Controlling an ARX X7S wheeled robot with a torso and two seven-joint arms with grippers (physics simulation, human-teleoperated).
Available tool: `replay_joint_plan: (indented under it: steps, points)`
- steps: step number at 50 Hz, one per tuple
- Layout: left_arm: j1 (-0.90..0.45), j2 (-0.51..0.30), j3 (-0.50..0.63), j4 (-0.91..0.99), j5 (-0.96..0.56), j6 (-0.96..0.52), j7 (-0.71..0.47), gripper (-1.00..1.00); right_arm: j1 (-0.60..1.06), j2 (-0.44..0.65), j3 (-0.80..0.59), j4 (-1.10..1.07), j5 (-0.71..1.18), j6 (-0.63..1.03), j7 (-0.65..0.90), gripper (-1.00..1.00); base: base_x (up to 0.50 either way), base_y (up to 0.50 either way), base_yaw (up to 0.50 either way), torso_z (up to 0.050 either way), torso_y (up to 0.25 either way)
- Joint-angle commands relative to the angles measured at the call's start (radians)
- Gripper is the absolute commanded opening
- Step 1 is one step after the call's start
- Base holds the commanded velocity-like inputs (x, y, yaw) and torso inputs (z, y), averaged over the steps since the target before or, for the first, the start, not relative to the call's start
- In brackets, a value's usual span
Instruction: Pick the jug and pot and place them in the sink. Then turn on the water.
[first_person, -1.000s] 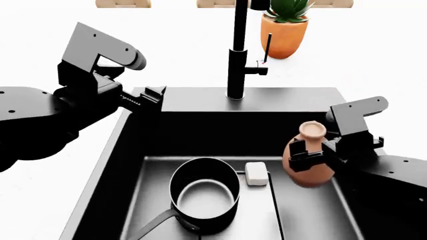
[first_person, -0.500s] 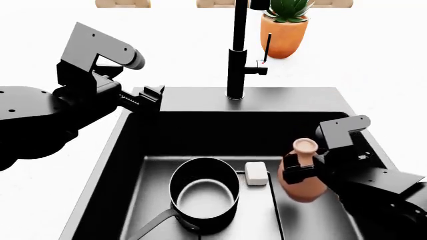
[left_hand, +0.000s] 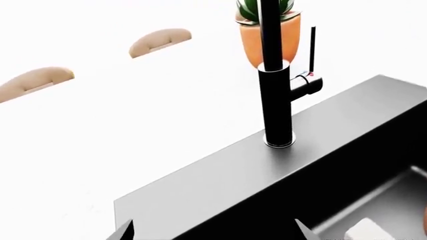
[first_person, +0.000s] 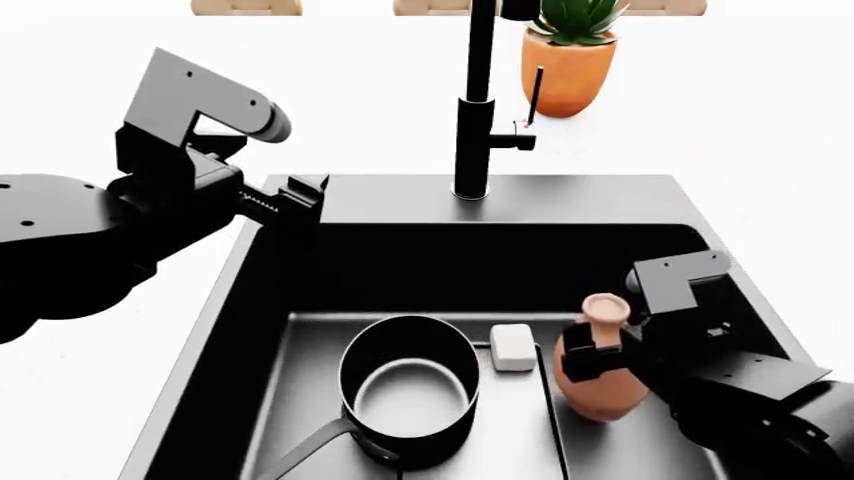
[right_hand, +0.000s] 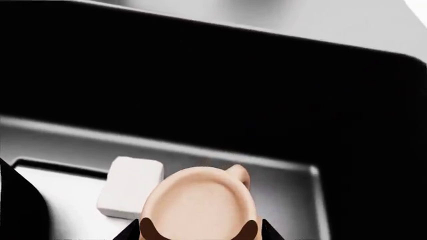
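Note:
The terracotta jug (first_person: 603, 368) stands upright low in the right part of the black sink (first_person: 507, 198), at or just above its floor. My right gripper (first_person: 601, 358) is shut on the jug's neck; its flared mouth (right_hand: 199, 206) fills the right wrist view between my fingertips. The black pot (first_person: 408, 388) sits on the sink floor at the left, its handle pointing toward the front. My left gripper (first_person: 296, 197) is open and empty over the sink's back left corner, with the rim (left_hand: 220, 175) below it. The tall black tap (first_person: 474, 110) stands behind the basin. No water shows.
A white sponge-like block (first_person: 513, 347) lies on the sink floor between pot and jug, also in the right wrist view (right_hand: 130, 186). An orange planter (first_person: 570, 65) with a green plant stands behind the tap's lever (first_person: 534, 97). White counter surrounds the sink.
My right gripper has lowered the jug deeper into the sink and a little leftward, toward the floor. The left arm and the pot have not moved.

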Motion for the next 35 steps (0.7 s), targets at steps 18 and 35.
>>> replay_joint_plan:
  steps: [18, 35]
  points:
    - [0.002, 0.001, 0.004, -0.001, 0.008, -0.004, 0.003, 1.00, -0.003, -0.003, 0.000, 0.012, -0.026, -0.003, -0.025, 1.00, 0.00, 0.00, 0.00, 0.001, 0.001]
    - [-0.008, -0.007, -0.003, 0.008, -0.003, -0.012, 0.003, 1.00, 0.102, 0.037, 0.060, -0.066, 0.051, 0.080, 0.034, 1.00, 0.00, 0.00, 0.00, 0.000, 0.000]
